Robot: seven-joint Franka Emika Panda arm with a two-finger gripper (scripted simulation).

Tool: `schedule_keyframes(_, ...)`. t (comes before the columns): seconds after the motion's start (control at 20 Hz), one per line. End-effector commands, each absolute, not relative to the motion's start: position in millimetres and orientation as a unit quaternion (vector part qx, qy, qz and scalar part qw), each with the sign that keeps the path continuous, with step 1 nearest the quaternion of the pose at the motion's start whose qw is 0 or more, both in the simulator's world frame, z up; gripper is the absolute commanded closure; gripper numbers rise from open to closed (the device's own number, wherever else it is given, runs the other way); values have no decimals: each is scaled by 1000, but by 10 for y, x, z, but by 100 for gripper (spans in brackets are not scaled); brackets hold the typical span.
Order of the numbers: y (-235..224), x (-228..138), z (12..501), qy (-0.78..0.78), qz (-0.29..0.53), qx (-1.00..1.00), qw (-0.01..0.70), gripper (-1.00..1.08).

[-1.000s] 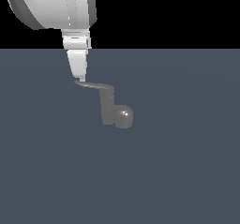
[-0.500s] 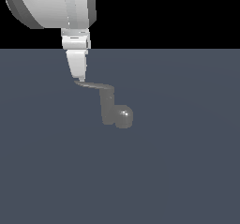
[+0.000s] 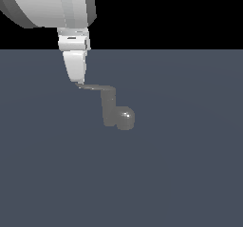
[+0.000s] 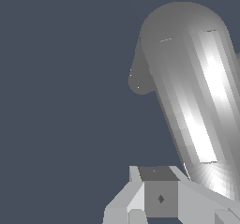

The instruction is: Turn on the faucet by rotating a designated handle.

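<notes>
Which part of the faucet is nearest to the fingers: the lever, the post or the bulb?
The handle, the thin flat lever on top of the faucet. Its free end meets the fingers, while post and round bulb lie farther away.

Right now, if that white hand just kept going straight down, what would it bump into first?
Probably the handle: the hand points down at its free end, apparently touching it already, though depth is unclear.

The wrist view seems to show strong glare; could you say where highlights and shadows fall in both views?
Wrist view: a bright streak runs along the faucet; its far side is dull. Exterior view: a small highlight on the bulb; no cast shadows on the floor.
</notes>
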State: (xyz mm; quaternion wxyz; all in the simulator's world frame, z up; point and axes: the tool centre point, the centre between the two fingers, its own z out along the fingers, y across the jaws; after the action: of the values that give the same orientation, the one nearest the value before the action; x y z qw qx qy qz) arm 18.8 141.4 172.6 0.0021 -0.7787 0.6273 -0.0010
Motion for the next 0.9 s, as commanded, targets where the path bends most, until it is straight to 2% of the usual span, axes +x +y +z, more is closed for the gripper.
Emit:
schedule_keyframes(0.0,1406,89,1725,627,0,-779,0,108)
schedule_keyframes(0.5,1395,-223,1726,627,0,-779,0,108)
schedule_keyframes(0.85,1279,-292,1736,628,-1,-778,2,108)
